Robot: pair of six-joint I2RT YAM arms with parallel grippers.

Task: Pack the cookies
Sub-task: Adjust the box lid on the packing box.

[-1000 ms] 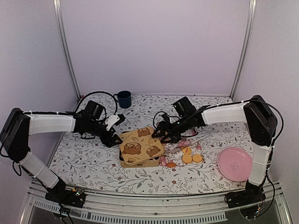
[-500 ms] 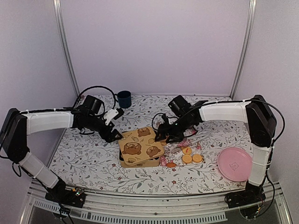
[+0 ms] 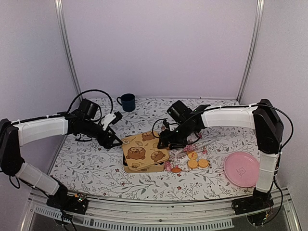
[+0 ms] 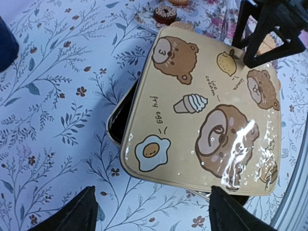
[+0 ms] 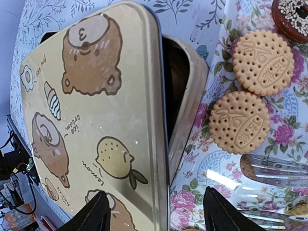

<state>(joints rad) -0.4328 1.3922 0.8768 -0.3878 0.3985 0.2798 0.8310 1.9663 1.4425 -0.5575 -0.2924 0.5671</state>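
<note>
A table (image 3: 86,163) under a flowered cloth is carrying everything. Near its middle a tin (image 5: 190,96) is sitting with its bear-printed lid (image 3: 145,150) lying askew on top, so a dark gap is showing along two sides. A pink plate (image 3: 241,169) is resting at the right, well apart from the tin, and a dark blue cup (image 3: 127,102) is standing at the back.

The cookies (image 3: 197,162) are lying on a rose-patterned tray just right of the tin, outside it. In the right wrist view two golden ones (image 5: 262,62) are touching each other beside the tin wall, with a dark brown one (image 5: 293,14) at the frame's top corner.

The right gripper (image 5: 156,214) is hovering at the tin's far right side with its jaws spread wide, straddling the lid's edge and gripping nothing; the cookies are lying just off to its side. The left gripper (image 4: 151,216) is hanging at the tin's left side, jaws also wide apart and empty, with the tin between it and the cookies.
</note>
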